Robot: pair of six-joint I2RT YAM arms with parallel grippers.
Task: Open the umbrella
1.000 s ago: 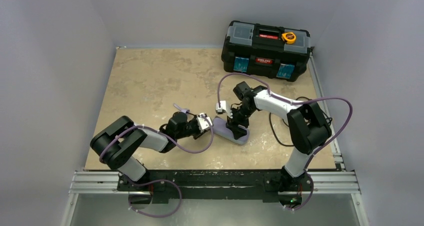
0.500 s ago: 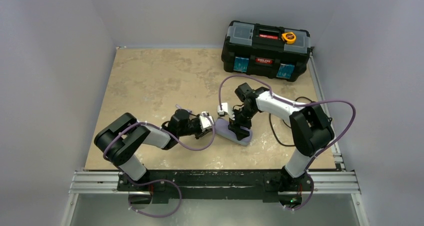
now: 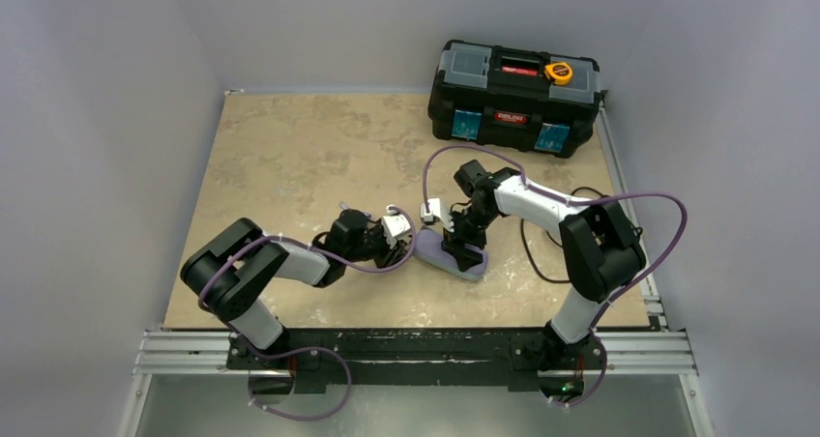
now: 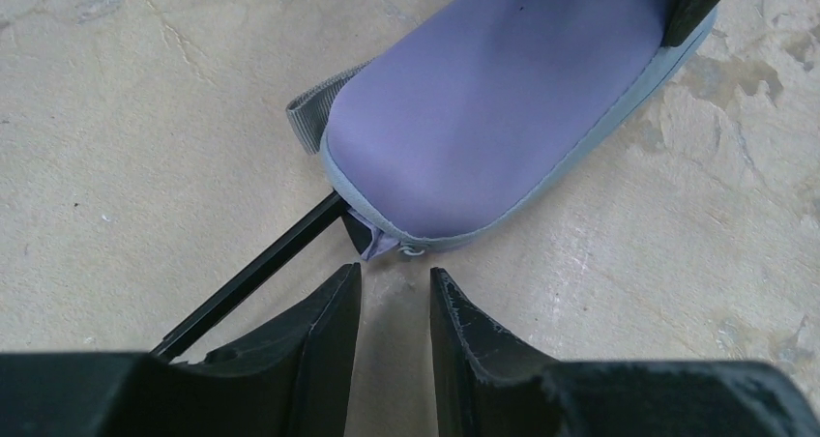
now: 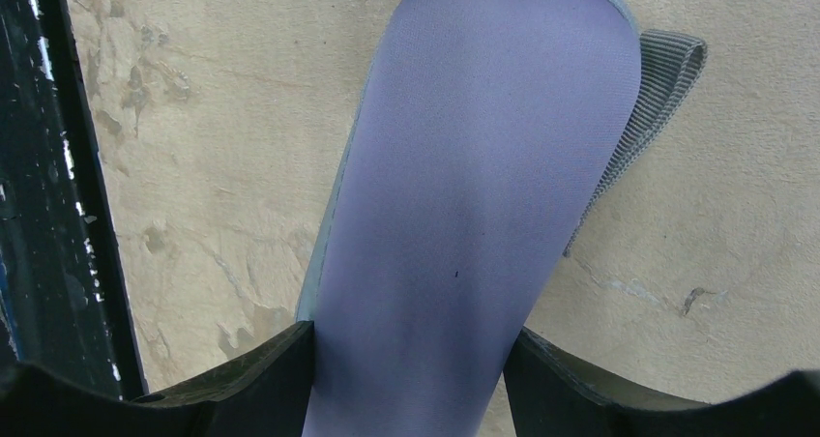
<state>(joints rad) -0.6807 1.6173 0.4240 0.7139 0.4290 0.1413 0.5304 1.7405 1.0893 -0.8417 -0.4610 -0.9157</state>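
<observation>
— On the desk (image 3: 290,157), toward its near right, what is lying as item one?
— One lavender clamshell case (image 3: 451,255), oval, hard, lying flat and closed, grey webbing loop (image 5: 667,60) sticking out at one end. Whether any of the umbrella is showing, I cannot tell; I am judging most of it, at least, to be sitting inside that case.
— Item two?
— The right hand (image 5: 411,360), reaching down and clamping the case across its width, one finger pressing each long side. Likely it is pinning the case so nothing is sliding while the end is being worked.
— Item three?
— The left hand (image 4: 395,277), lying low at the case's rounded end, fingers standing narrowly apart, gripping nothing, bare desk showing between them. It is aiming at the small zip pull (image 4: 387,246) just beyond its tips, probably the next thing to catch. A thin dark rod (image 4: 251,282) is running from under that end; what it is, I cannot tell.
— Standing by?
— One black toolbox (image 3: 512,97) at the far edge, yellow tape measure (image 3: 558,72) resting on its lid, both well apart from the work.
</observation>
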